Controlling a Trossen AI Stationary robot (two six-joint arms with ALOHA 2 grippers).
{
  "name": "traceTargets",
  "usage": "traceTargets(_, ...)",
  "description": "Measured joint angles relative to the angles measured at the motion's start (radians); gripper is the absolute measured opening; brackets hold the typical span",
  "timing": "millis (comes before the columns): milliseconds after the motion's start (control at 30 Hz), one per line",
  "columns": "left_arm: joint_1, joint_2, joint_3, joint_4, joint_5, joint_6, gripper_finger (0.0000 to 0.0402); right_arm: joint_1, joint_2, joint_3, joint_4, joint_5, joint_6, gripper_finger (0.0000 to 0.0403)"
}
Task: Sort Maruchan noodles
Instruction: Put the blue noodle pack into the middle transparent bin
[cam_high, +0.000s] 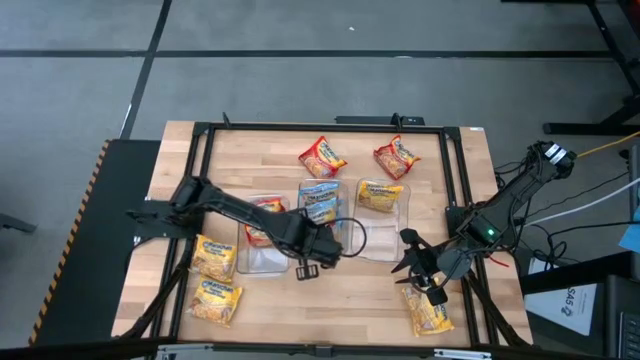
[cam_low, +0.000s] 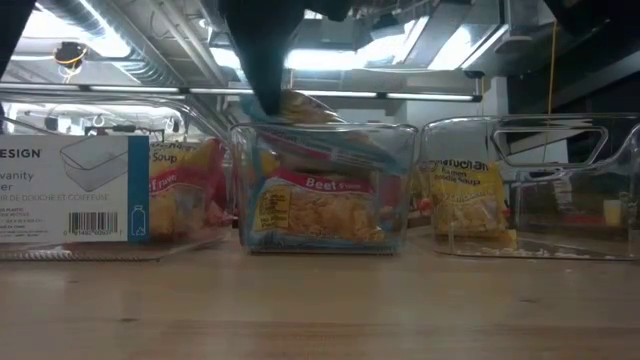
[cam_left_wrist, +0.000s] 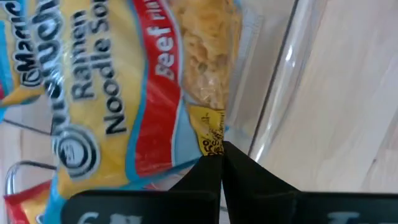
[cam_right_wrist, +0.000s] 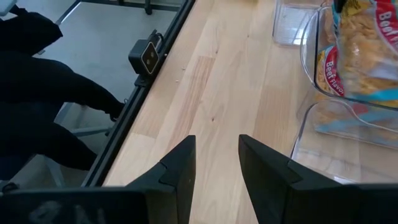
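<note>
From above, the left gripper (cam_high: 318, 262) sits at the middle bin (cam_high: 322, 236), pinching the edge of a blue beef packet (cam_high: 320, 200) that lies in it. Loose packets lie on the bench (cam_high: 350, 290): red ones at twelve o'clock (cam_high: 322, 156), yellow ones at eight (cam_high: 215, 255) and one at five (cam_high: 428, 312). The right gripper (cam_high: 425, 275) waits half open, holding nothing, just above that five o'clock packet.

At bench height, the beef packet (cam_low: 318, 205) stands inside the middle bin (cam_low: 325, 135).

The left wrist view shows the fingertips (cam_left_wrist: 214, 168) closed on the packet's corner (cam_left_wrist: 211, 134). The step in hand looks like placing; next comes letting go and lifting clear.

The right wrist view shows its fingers (cam_right_wrist: 180, 168) apart over bare wood.
</note>
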Motion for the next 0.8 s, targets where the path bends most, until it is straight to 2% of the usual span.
traceTargets(267, -0.007, 0.001, 0.000, 0.007, -0.014, -0.060, 0.0008, 0.000, 0.000, 0.000, 0.002, -0.001, 0.000, 0.0127)
traceTargets(533, -0.004, 0.004, 0.000, 0.000, -0.061, -0.097, 0.0074, 0.000, 0.000, 0.000, 0.002, -0.003, 0.000, 0.0127)
traceTargets(667, -0.006, 0.004, 0.000, -0.045, -0.025, -0.149, 0.0107, 0.000, 0.000, 0.000, -0.006, -0.003, 0.000, 0.0127)
traceTargets(800, -0.018, 0.004, 0.000, -0.067, 0.025, -0.174, 0.0118, 0.000, 0.000, 0.000, -0.005, -0.002, -0.001, 0.0127)
